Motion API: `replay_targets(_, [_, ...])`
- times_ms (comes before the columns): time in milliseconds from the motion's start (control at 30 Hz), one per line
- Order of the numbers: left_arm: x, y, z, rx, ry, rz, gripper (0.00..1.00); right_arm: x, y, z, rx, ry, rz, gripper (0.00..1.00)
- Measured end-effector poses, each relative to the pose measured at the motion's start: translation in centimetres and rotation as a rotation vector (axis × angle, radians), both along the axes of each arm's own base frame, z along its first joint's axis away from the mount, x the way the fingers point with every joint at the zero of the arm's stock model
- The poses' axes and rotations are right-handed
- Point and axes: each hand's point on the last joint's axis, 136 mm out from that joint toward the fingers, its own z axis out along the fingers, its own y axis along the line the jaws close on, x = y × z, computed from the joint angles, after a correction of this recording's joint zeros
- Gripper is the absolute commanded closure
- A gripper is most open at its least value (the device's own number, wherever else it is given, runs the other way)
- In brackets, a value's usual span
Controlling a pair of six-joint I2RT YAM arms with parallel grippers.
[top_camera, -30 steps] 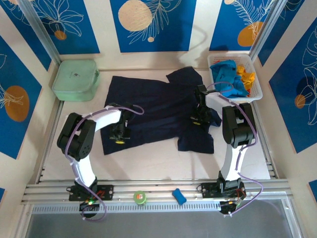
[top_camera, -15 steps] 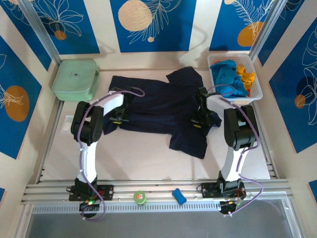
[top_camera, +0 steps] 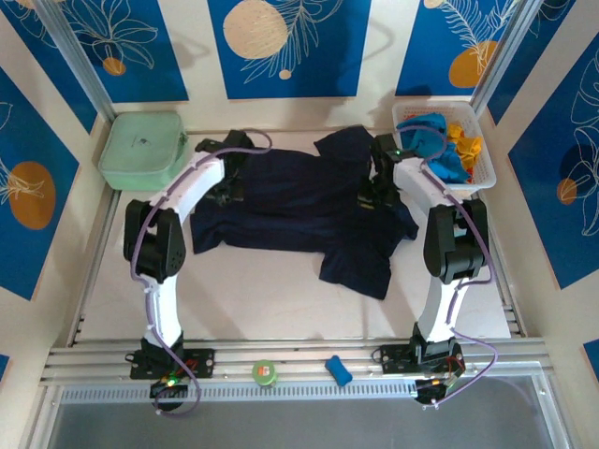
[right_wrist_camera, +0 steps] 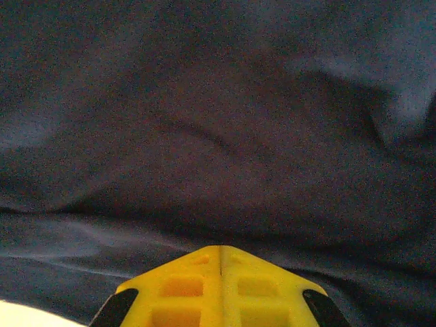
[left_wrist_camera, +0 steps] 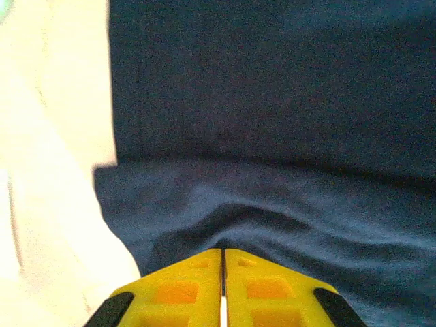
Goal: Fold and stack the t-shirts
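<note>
The navy t-shirt (top_camera: 299, 210) lies rumpled across the far middle of the table. The left gripper (left_wrist_camera: 223, 251) is empty, raised above its left side, and the right gripper (right_wrist_camera: 220, 248) is empty, raised above its right. A turquoise t-shirt (top_camera: 430, 140) and an orange t-shirt (top_camera: 465, 145) sit in the white basket (top_camera: 487, 180) at the far right.
</note>
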Motion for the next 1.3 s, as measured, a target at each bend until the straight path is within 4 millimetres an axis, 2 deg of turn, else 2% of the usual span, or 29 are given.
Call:
replay_targets(100, [3.1, -0.7, 2.3, -0.027, -0.085, -0.008, 0.86, 3.6, 0.8, 3.2, 0.007, -0.108, 0.049, 1.0])
replay_targets(133, [4.4, -1.0, 2.4, -0.037, -0.11, -0.006, 0.87, 5.2, 1.0, 3.6, 0.005, -0.142, 0.065, 1.0])
replay_targets(200, [6.7, -1.3, 1.7, -0.047, -0.135, -0.008, 0.88, 8.0, 1.3, 3.4, -0.013, -0.182, 0.096, 1.0])
replay_targets(267, [8.9, -1.5, -0.1, -0.052, -0.145, -0.008, 0.9, 10.7, 1.2, 1.8, -0.05, -0.2, 0.119, 1.0])
replay_targets(333, [10.8, -1.6, -2.6, -0.053, -0.143, -0.004, 0.9, 13.1, 1.0, -0.7, -0.089, -0.196, 0.135, 1.0])
replay_targets(500, [13.6, -1.2, -7.3, -0.041, -0.135, -0.009, 0.92, 16.8, -0.6, -6.8, -0.131, -0.145, 0.122, 1.0])
replay_targets(567, [14.2, -0.9, -8.2, -0.04, -0.138, -0.014, 0.92, 17.2, -1.4, -8.3, -0.133, -0.121, 0.107, 1.0])
replay_targets(700, [14.9, -0.7, -8.8, -0.046, -0.153, -0.013, 0.92, 17.5, -2.5, -7.6, -0.125, -0.126, 0.082, 1.0])
replay_targets(833, [15.2, -1.1, -9.1, -0.076, -0.154, -0.009, 1.0, 16.5, -3.5, -8.2, -0.128, -0.074, 0.064, 1.0])
replay_targets(900, [14.9, -1.1, -9.6, -0.087, -0.137, -0.005, 1.0, 16.1, -3.6, -8.6, -0.125, -0.055, 0.06, 1.0])
replay_targets(1000, [14.3, -1.2, -10.8, -0.103, -0.106, 0.01, 1.0, 16.0, -3.6, -8.6, -0.124, -0.047, 0.059, 1.0])
replay_targets(1167, [12.6, -1.1, -10.9, -0.136, -0.097, 0.028, 1.0, 15.0, -3.6, -8.7, -0.123, -0.021, 0.062, 1.0])
replay_targets(1300, [9.8, -0.7, -11.1, -0.151, -0.072, 0.04, 1.0, 12.6, -3.6, -8.8, -0.127, 0.032, 0.07, 1.0])
